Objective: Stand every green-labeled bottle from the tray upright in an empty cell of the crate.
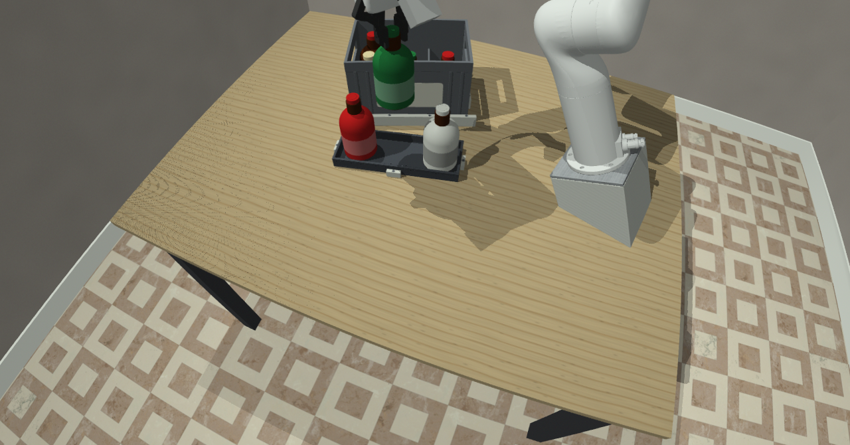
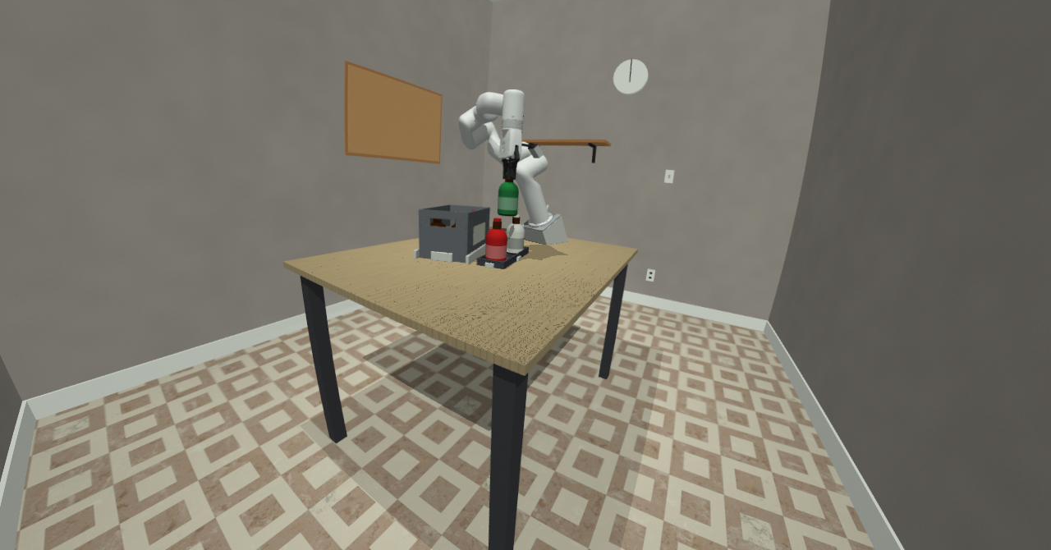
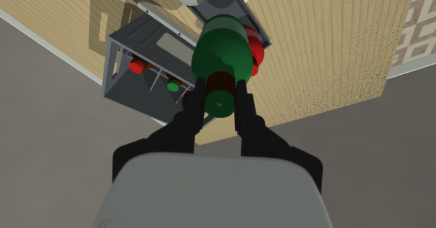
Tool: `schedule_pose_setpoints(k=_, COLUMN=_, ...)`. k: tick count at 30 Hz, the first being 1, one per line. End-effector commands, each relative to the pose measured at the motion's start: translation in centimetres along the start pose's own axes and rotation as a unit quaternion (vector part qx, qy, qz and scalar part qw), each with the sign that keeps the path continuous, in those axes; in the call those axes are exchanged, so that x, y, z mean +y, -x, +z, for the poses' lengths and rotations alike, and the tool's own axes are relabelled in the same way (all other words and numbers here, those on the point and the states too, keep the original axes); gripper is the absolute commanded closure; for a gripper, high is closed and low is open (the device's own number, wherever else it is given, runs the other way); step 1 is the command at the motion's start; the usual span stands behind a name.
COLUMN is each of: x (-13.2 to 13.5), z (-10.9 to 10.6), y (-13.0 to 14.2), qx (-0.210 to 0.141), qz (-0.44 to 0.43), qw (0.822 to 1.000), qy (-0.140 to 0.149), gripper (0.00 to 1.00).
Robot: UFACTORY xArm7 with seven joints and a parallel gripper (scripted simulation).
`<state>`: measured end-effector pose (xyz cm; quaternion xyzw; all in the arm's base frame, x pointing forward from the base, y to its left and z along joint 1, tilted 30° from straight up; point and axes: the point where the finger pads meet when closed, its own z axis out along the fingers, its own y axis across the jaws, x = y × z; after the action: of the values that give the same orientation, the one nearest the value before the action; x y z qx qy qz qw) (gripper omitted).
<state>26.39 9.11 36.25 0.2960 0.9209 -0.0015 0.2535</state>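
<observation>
Tool [image 1: 392, 33] [image 2: 508, 171] [image 3: 220, 90]: closed on the green bottle's neck
Green bottle [image 1: 394, 76] [image 2: 507, 199] [image 3: 223, 51]: directly below the tool, long axis upright, raised over the tray [image 1: 396, 160] [image 2: 483, 261] [image 3: 267, 43] (nothing under its base, I notice)
Crate [image 1: 415, 62] [image 2: 442, 236] [image 3: 106, 66]: toward twelve o'clock from the tray in the top view; the bottle must probably travel that way, above the rim
Arm [image 1: 585, 109] [image 2: 534, 198]: the only one

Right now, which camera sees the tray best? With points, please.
The top view: it shows the tray [image 1: 399, 167] [image 2: 486, 260] [image 3: 263, 34] whole in outline, with a red bottle and a white bottle standing at opposite ends. The exterior view shows it small, and the wrist view cuts it off at the picture's edge.
</observation>
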Motion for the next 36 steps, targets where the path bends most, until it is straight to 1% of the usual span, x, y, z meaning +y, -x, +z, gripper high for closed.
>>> schedule_pose_setpoints(k=1, x=0.1, z=-0.2, y=0.0, qx=-0.001, qz=0.0, qw=1.0, qy=0.002, gripper=1.0)
schedule_pose_setpoints(k=19, x=0.1, z=-0.3, y=0.0, qx=-0.001, qz=0.0, qw=1.0, qy=0.002, gripper=1.0)
schedule_pose_setpoints(k=36, x=0.1, z=-1.8, y=0.0, qx=-0.001, qz=0.0, qw=1.0, qy=0.002, gripper=1.0)
